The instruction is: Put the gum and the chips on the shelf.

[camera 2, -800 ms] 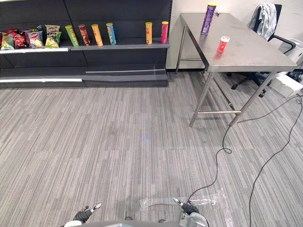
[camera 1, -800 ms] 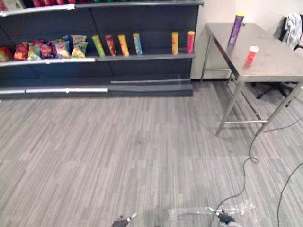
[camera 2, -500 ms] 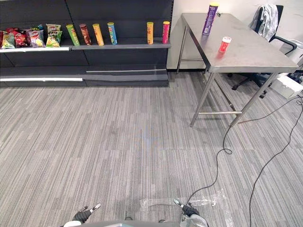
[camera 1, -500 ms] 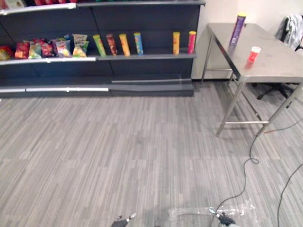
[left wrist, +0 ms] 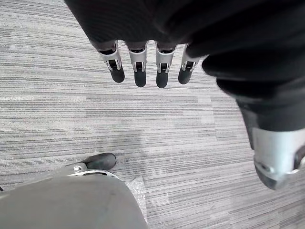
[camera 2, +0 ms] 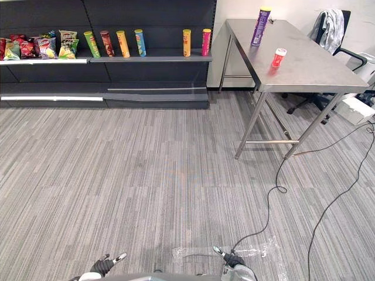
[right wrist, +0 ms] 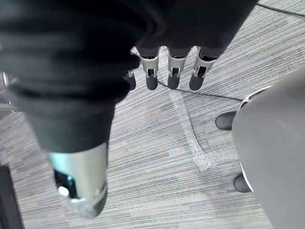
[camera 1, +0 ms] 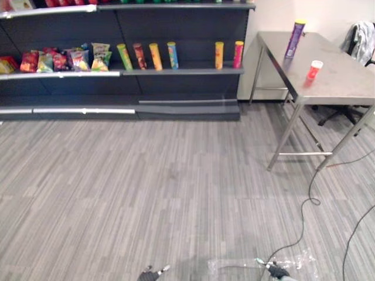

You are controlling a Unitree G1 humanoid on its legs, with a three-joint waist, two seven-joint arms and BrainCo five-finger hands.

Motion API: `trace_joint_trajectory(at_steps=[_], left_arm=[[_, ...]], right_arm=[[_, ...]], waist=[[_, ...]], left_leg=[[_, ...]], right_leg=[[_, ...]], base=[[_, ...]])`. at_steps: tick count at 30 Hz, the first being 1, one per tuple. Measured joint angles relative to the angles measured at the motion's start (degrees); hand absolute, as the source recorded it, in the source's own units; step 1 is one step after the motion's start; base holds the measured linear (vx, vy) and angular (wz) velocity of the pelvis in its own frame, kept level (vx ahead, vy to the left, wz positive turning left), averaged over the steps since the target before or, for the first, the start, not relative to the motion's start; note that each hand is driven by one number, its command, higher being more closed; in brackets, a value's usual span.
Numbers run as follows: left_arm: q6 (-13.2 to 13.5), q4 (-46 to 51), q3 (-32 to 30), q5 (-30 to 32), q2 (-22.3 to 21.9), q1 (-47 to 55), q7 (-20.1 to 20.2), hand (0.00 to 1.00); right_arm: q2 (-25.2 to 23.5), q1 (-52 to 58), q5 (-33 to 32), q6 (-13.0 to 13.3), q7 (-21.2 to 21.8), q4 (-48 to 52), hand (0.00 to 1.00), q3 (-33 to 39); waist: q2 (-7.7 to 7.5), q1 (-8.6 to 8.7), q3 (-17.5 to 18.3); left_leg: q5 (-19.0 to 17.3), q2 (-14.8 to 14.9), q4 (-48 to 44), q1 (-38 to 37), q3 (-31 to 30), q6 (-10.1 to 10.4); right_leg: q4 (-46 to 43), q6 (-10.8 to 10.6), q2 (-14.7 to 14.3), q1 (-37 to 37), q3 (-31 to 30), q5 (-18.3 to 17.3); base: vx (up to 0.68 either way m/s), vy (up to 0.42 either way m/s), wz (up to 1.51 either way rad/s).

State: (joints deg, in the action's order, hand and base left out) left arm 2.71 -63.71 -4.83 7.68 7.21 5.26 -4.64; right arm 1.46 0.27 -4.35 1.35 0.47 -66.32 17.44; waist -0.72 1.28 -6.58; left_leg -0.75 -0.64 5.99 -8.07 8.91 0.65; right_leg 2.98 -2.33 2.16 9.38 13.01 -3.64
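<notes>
While the left hand and the right hand are hanging low, fingers straight, relaxed and gripping nothing, the task's things are standing well apart from them on the table at about one o'clock. The chips, a tall purple can, are standing upright near the table's far end. The gum, a small red tub with a pale top, is sitting a little nearer. The shelf is running across at eleven o'clock, already carrying a row of upright cans and some bags.

The can is probably light and stiff, but smooth and easy to tip, so wrapping the fingers round its middle is looking safest. The tub is likely hard, light and slippery, so gripping its body below the top seems best. Any print on either is showing too small to read.
</notes>
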Motion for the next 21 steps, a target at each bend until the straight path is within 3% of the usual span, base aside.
trace_joint_trajectory(at_steps=[21], left_arm=[[0.0, -0.1, 0.6, 0.0, 0.3, 0.1, -0.8, 0.00]], right_arm=[[0.0, -0.1, 2.1, 0.6, -0.2, 0.1, 0.00, -2.2]], waist=[[-0.41, -0.06, -0.1]], left_leg=[[0.0, 0.2, 0.0, -0.2, 1.5, 0.0]], right_leg=[[0.0, 0.0, -0.2, -0.1, -1.0, 0.1]], base=[[0.00, -0.001, -0.01]])
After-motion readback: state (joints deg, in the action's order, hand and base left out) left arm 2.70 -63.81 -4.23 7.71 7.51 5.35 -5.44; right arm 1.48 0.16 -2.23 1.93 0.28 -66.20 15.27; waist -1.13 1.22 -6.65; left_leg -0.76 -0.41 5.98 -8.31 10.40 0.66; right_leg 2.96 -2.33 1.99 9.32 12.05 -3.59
